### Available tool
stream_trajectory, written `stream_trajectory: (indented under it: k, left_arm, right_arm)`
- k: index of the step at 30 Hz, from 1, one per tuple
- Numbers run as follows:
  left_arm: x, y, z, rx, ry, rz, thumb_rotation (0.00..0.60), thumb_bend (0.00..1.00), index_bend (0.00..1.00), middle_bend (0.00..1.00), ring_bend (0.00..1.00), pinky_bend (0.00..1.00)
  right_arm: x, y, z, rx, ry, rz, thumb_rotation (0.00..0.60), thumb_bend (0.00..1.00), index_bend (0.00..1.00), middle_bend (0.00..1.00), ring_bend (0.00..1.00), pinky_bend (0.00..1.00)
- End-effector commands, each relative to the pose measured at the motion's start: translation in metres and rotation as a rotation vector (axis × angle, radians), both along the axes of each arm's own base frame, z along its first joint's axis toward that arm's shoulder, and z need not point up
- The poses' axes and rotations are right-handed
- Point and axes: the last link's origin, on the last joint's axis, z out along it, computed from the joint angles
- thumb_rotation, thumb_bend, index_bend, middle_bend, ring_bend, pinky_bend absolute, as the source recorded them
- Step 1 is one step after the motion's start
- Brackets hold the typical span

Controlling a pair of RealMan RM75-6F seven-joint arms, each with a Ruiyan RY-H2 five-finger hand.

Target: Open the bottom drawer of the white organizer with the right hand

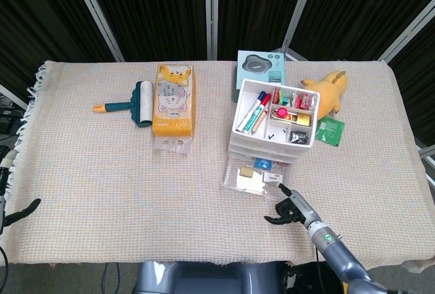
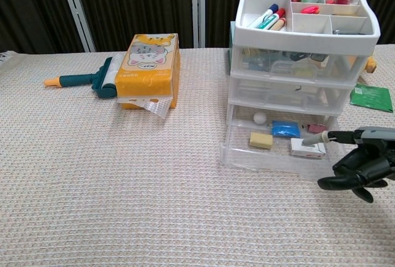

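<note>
Cloth-covered table point(image 1: 102, 192) with organizer point(image 1: 272, 121), tissue pack point(image 1: 174, 99), lint roller point(image 1: 132, 104), plush point(image 1: 326, 90).

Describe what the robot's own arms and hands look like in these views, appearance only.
The right hand is black, with slim jointed fingers; one finger ends in a pale grey tip. A lighter grey panel covers its back. In the head view the right hand joins a grey cylindrical forearm carrying a small green round mark near the wrist. Of the left hand, only a thin black part shows at the frame edge.
</note>
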Motion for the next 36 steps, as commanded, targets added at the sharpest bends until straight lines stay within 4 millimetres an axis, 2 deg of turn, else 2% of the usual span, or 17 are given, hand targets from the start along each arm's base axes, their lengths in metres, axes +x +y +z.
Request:
stream_trajectory:
  k: [1, 7, 12, 20, 24, 29, 36]
  left_arm:
    - [0.0, 0.0, 0.0, 0.002, -0.001, 0.0, 0.6, 0.07, 0.0, 0.0, 0.0, 0.0]
    - [0.0, -0.001, 0.001, 0.008, -0.002, -0.003, 0.6, 0.07, 0.0, 0.0, 0.0, 0.0]
    - [0.002, -0.003, 0.002, 0.013, -0.004, -0.01, 0.6, 0.07, 0.0, 0.0, 0.0, 0.0]
    - [0.0, -0.004, 0.004, 0.016, -0.007, -0.01, 0.6, 0.07, 0.0, 0.0, 0.0, 0.0]
    - [-0.001, -0.003, 0.005, 0.016, -0.012, -0.01, 0.6, 0.07, 0.0, 0.0, 0.0, 0.0]
    - [-0.002, -0.003, 0.007, 0.016, -0.019, -0.009, 0.6, 0.07, 0.0, 0.0, 0.0, 0.0]
    - [-0.002, -0.003, 0.006, 0.008, -0.018, -0.01, 0.6, 0.07, 0.0, 0.0, 0.0, 0.0]
  right_arm:
    - [0.008, 0.002, 0.007, -0.054, 0.017, 0.049, 0.6, 0.09, 0.2, 0.92, 0.94, 0.73]
    - [0.033, 0.003, 0.023, -0.183, 0.108, 0.169, 0.6, 0.09, 0.29, 0.92, 0.94, 0.73]
    - [0.05, -0.01, 0.026, -0.288, 0.272, 0.261, 0.6, 0.08, 0.35, 0.94, 0.96, 0.73]
    - [0.072, -0.039, 0.001, -0.454, 0.561, 0.318, 0.6, 0.08, 0.41, 1.0, 1.0, 0.72]
    - [0.074, -0.047, -0.012, -0.475, 0.644, 0.334, 0.6, 0.06, 0.38, 1.0, 1.0, 0.72]
    - [0.07, -0.05, -0.028, -0.459, 0.734, 0.37, 0.6, 0.0, 0.37, 1.0, 1.0, 0.72]
    - [0.072, -0.056, -0.038, -0.492, 0.751, 0.398, 0.6, 0.0, 0.48, 1.0, 1.0, 0.72]
